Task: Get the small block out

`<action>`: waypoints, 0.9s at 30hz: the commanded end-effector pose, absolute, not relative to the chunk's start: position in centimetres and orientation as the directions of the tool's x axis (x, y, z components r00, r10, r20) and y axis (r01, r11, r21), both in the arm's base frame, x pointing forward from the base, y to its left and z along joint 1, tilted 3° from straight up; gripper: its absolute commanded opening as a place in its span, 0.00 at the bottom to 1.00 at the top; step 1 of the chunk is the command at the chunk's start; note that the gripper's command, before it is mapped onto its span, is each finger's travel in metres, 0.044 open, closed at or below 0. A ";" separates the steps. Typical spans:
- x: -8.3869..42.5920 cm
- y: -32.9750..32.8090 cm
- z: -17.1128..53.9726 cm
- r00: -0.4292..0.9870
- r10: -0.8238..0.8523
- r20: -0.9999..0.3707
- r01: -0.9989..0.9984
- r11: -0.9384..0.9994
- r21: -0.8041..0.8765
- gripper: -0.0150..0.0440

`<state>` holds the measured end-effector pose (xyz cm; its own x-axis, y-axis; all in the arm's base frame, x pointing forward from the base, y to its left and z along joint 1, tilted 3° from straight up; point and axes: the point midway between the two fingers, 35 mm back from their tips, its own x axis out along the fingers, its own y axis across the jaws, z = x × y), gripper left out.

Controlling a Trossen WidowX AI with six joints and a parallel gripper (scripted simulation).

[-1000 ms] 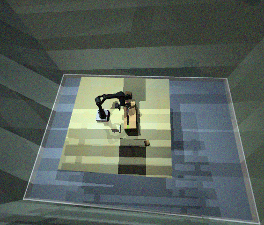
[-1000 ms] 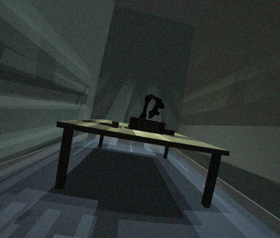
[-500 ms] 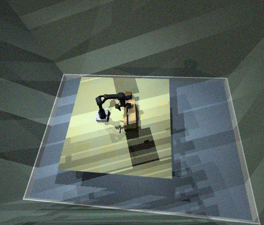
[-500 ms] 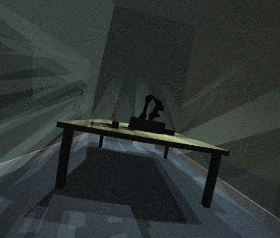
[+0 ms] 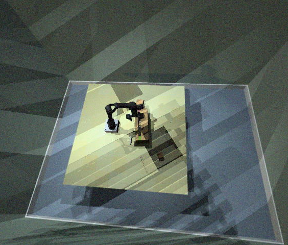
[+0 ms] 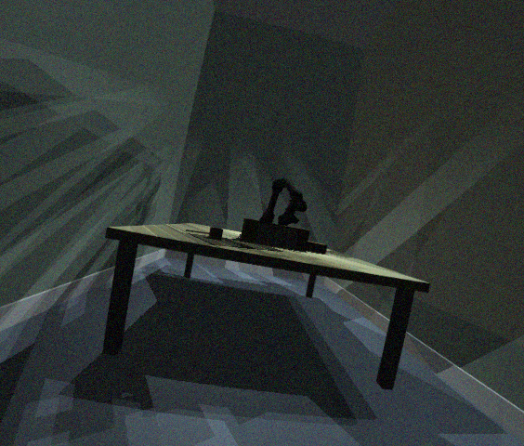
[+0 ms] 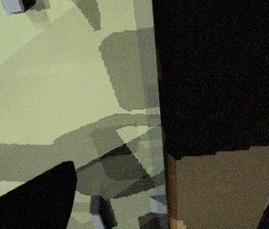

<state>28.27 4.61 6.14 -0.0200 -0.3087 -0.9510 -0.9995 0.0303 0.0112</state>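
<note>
The brown box (image 5: 144, 124) (image 6: 271, 234) (image 7: 220, 186) stands on the table (image 5: 86, 158) (image 6: 368, 268). A small green patch (image 5: 139, 138) shows at its lower end in the top view; I cannot tell whether it is the block or a mark. The small block is not clearly visible, and deep shadow hides much of the box in the wrist view. My gripper (image 5: 135, 116) (image 6: 287, 221) is open and empty, above the upper part of the box's front edge. In the wrist view, one dark finger is over the table and the other is over the box side.
A loose brown block (image 5: 160, 156) (image 6: 216, 233) sits on the table beyond the box's lower end. Another brown block (image 5: 140, 102) (image 6: 316, 247) is at its upper end. A thin upright piece (image 5: 130, 140) stands in front of the box. A pale piece (image 7: 98, 210) shows near my finger.
</note>
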 end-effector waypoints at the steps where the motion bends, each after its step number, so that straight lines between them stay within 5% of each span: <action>1: 27.9 4.6 5.1 -0.035 -0.309 -0.950 -0.999 0.034 0.025 0.93; 27: 28.0 0.7 5.0 -0.023 -0.313 -0.950 -0.999 0.030 0.014 0.93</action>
<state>28.39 1.68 5.31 -0.0112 -0.3060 -0.9520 -0.9995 0.0305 0.0020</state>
